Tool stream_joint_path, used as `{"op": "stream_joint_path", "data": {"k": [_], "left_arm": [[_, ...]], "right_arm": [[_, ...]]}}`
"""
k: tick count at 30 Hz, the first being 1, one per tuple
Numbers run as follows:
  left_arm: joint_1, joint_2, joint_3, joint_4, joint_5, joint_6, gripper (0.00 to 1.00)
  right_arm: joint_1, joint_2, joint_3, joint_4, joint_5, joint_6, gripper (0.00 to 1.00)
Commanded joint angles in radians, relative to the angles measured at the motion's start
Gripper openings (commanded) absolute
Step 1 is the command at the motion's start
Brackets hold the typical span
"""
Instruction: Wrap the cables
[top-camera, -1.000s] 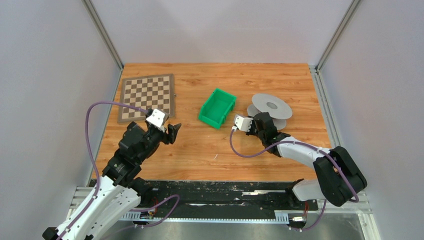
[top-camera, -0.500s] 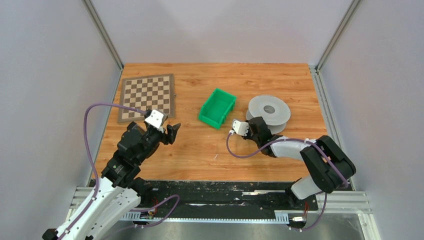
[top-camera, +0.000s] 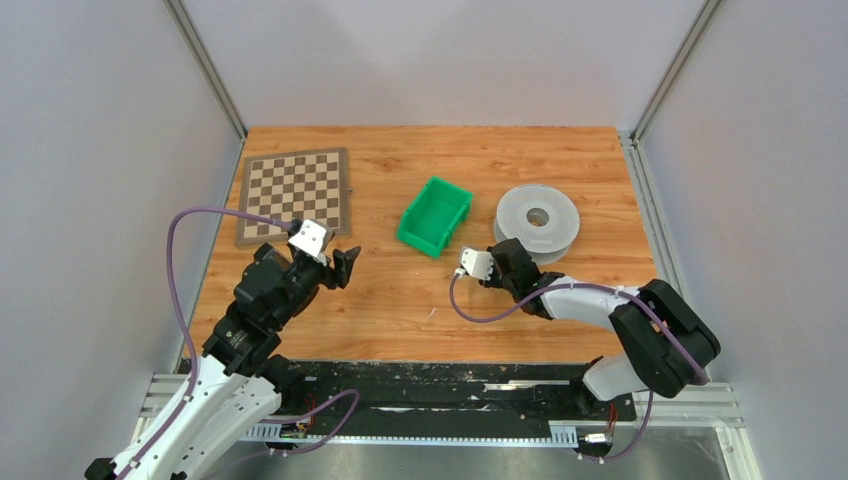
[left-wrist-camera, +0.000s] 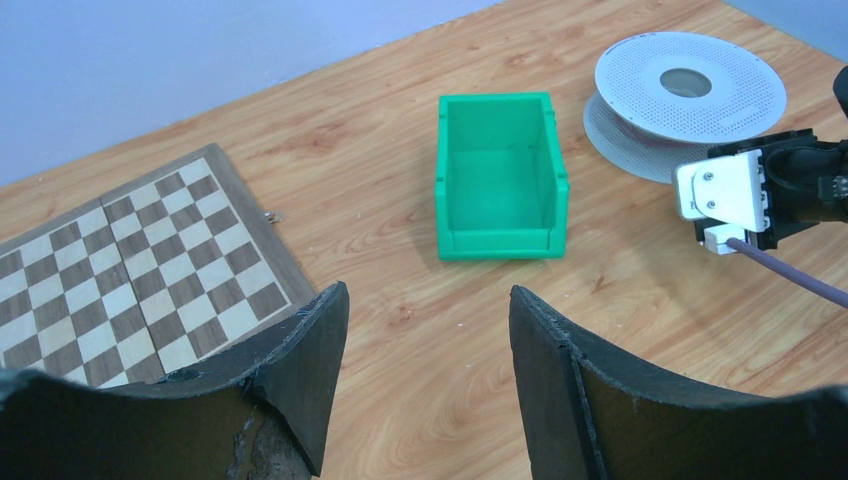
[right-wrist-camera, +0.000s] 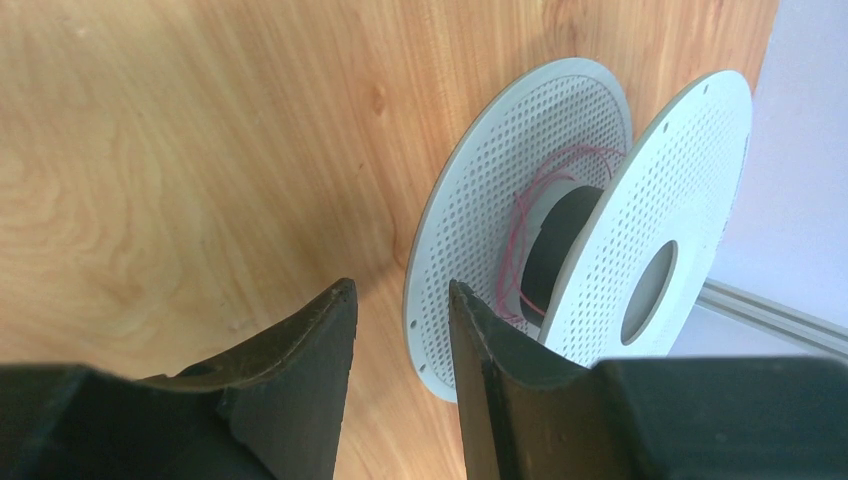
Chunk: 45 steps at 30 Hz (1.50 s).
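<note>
On the tabletop (top-camera: 420, 300) the grey spool (top-camera: 556, 226) lies flat, about 2 o'clock from centre. The right gripper (right-wrist-camera: 400, 290), narrowly parted and empty, sits at the spool's 7 o'clock rim. The left gripper (left-wrist-camera: 428, 295) hangs wide and empty, well apart. The hair-thin reddish cable (right-wrist-camera: 514, 240) loops slackly round the hub: pinch gently and wind under steady tension.

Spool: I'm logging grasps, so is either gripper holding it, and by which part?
Nothing is held. The right gripper is open beside the spool, at its lower disc, the disc's edge and table showing between its fingers; the left gripper is open and empty.
</note>
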Motion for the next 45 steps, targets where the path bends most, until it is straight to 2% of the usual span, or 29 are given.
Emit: {"op": "stream_joint_path", "data": {"k": [1, 6, 8, 10, 13, 15, 19, 21, 22, 23, 28, 34, 45], "left_arm": [[0.003, -0.005, -0.001, 0.044, -0.012, -0.005, 0.68], [0.004, -0.007, -0.001, 0.042, -0.017, -0.006, 0.68], [0.004, -0.009, -0.002, 0.04, -0.02, -0.006, 0.68], [0.004, -0.009, -0.001, 0.037, -0.03, -0.006, 0.68], [0.004, 0.0, 0.033, -0.007, -0.036, -0.007, 0.69], [0.004, 0.013, 0.083, -0.063, -0.02, -0.029, 0.72], [0.004, 0.044, 0.196, -0.169, 0.075, -0.114, 0.82], [0.003, 0.051, 0.229, -0.188, 0.147, -0.169, 0.91], [0.003, 0.049, 0.24, -0.189, 0.168, -0.207, 0.94], [0.003, 0.047, 0.243, -0.188, 0.209, -0.224, 0.98], [0.004, 0.004, 0.228, -0.175, 0.293, -0.346, 1.0], [0.003, -0.071, 0.185, -0.136, 0.31, -0.42, 1.0], [0.004, -0.077, 0.167, -0.112, 0.29, -0.447, 1.0]], "right_arm": [[0.048, -0.085, 0.086, -0.155, -0.048, 0.076, 0.41], [0.123, -0.177, 0.219, -0.329, -0.151, 0.243, 0.41], [0.164, -0.216, 0.282, -0.374, -0.14, 0.351, 0.41], [0.192, -0.251, 0.346, -0.416, -0.129, 0.487, 0.41], [0.223, -0.296, 0.434, -0.453, -0.059, 0.847, 0.42], [0.226, -0.336, 0.476, -0.535, -0.093, 1.034, 0.48], [0.228, -0.445, 0.5, -0.622, -0.15, 1.235, 0.65], [0.227, -0.526, 0.486, -0.625, -0.145, 1.286, 0.83], [0.226, -0.564, 0.473, -0.626, -0.125, 1.319, 0.96], [0.227, -0.601, 0.462, -0.63, -0.104, 1.348, 1.0], [0.226, -0.749, 0.407, -0.704, -0.012, 1.482, 1.0], [0.226, -0.84, 0.407, -0.831, 0.085, 1.558, 1.0], [0.226, -0.868, 0.415, -0.837, 0.129, 1.575, 1.0]]}}
